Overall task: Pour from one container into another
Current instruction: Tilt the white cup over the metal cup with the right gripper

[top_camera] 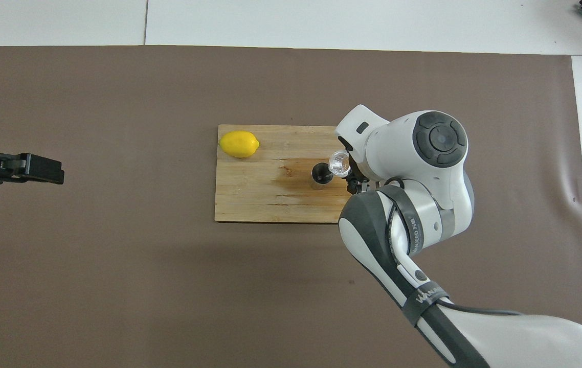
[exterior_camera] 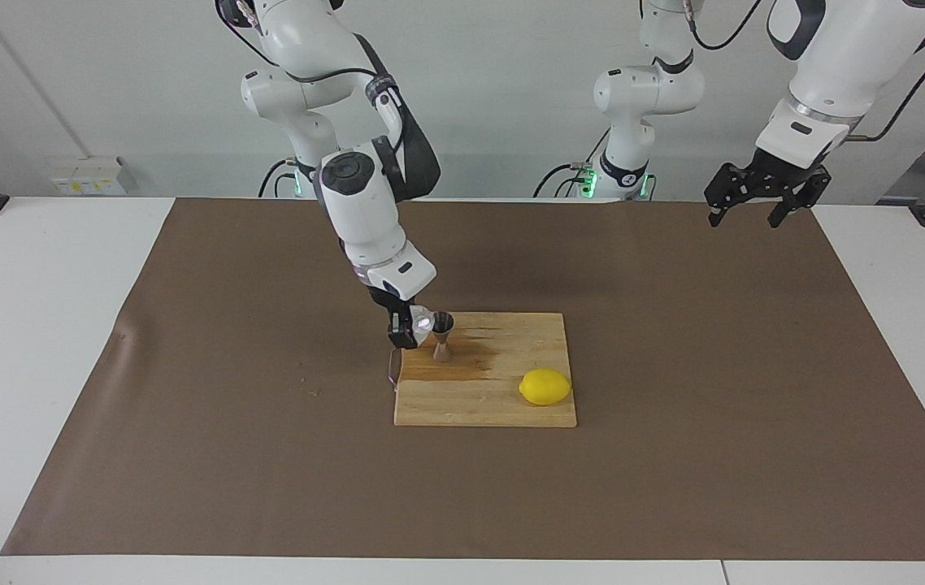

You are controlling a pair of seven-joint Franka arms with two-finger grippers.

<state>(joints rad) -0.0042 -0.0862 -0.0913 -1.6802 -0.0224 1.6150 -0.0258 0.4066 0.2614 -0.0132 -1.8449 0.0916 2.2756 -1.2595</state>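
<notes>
My right gripper (exterior_camera: pixel 410 325) is shut on the small clear cup (exterior_camera: pixel 422 323), holding it tipped toward the steel jigger (exterior_camera: pixel 442 335). The cup's rim (top_camera: pixel 338 163) sits right beside the jigger's mouth (top_camera: pixel 322 173), a little above it. The jigger stands upright on the wooden cutting board (exterior_camera: pixel 503 402), at the board's edge toward the right arm's end. My left gripper (exterior_camera: pixel 759 199) hangs open and waits in the air over the mat at the left arm's end (top_camera: pixel 40 169), holding nothing.
A yellow lemon (exterior_camera: pixel 545 387) lies on the board's corner farther from the robots (top_camera: pixel 239 144). A dark wet stain (top_camera: pixel 296 171) marks the board beside the jigger. The brown mat (exterior_camera: pixel 227 406) covers the table around the board.
</notes>
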